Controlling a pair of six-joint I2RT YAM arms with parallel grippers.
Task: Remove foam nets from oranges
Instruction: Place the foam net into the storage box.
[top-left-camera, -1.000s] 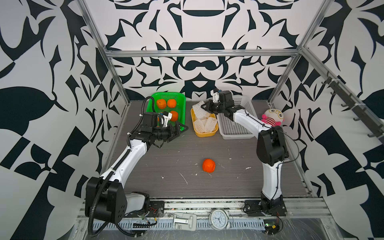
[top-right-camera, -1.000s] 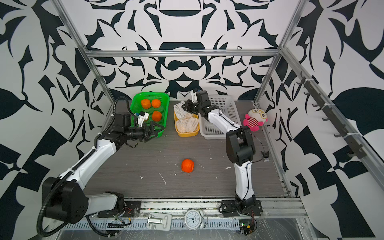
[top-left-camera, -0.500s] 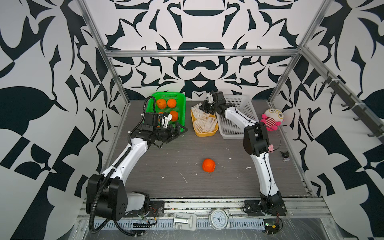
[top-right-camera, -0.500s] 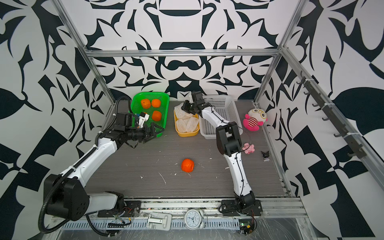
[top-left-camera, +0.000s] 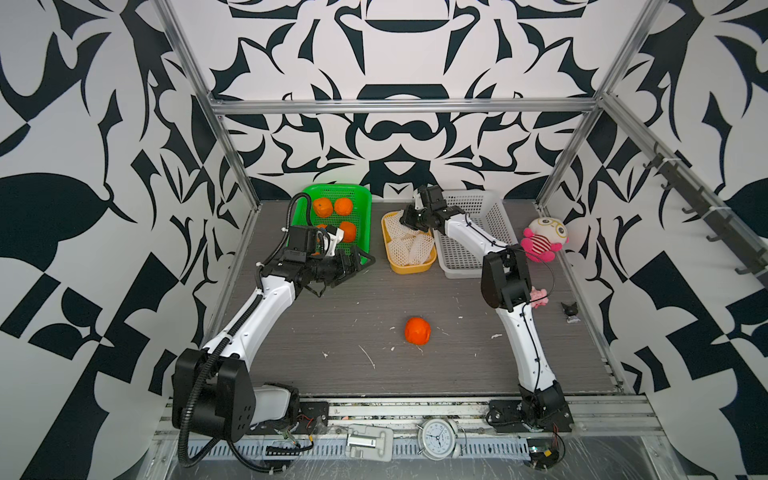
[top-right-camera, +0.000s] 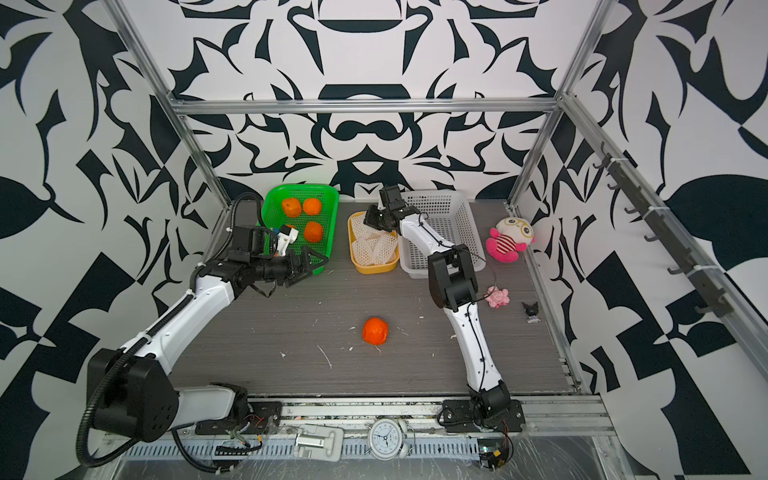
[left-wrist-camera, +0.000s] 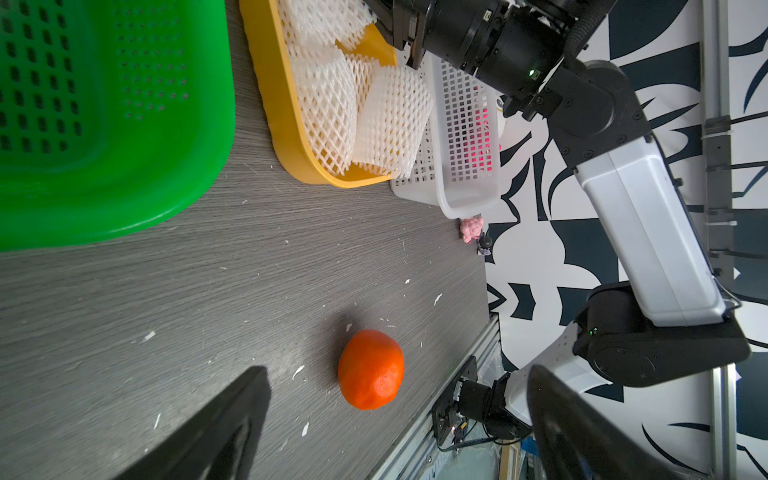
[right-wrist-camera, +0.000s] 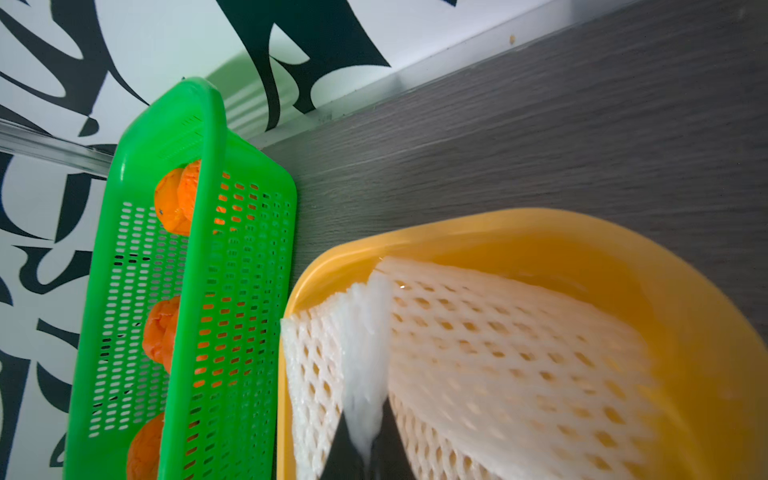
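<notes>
One bare orange (top-left-camera: 417, 331) (top-right-camera: 375, 331) lies on the grey table, also in the left wrist view (left-wrist-camera: 370, 369). At least four more oranges (top-left-camera: 343, 206) sit in the green basket (top-left-camera: 367, 216). White foam nets (top-left-camera: 409, 245) (left-wrist-camera: 361, 112) fill the yellow basket (top-left-camera: 413, 270). My right gripper (top-left-camera: 405, 218) hangs over that basket's far end, shut on a fold of a foam net (right-wrist-camera: 365, 374). My left gripper (top-left-camera: 361, 262) (left-wrist-camera: 397, 376) stands open and empty by the green basket's near right corner, well away from the loose orange.
A white perforated basket (top-left-camera: 469, 266) stands right of the yellow one, under the right forearm. A pink and white plush toy (top-left-camera: 542, 237), a small pink thing (top-left-camera: 538, 297) and a small black figure (top-left-camera: 570, 311) lie along the right edge. White foam scraps dot the table.
My right gripper has come down over the yellow basket, still shut, and its elbow has swung left. The left arm has barely moved.
</notes>
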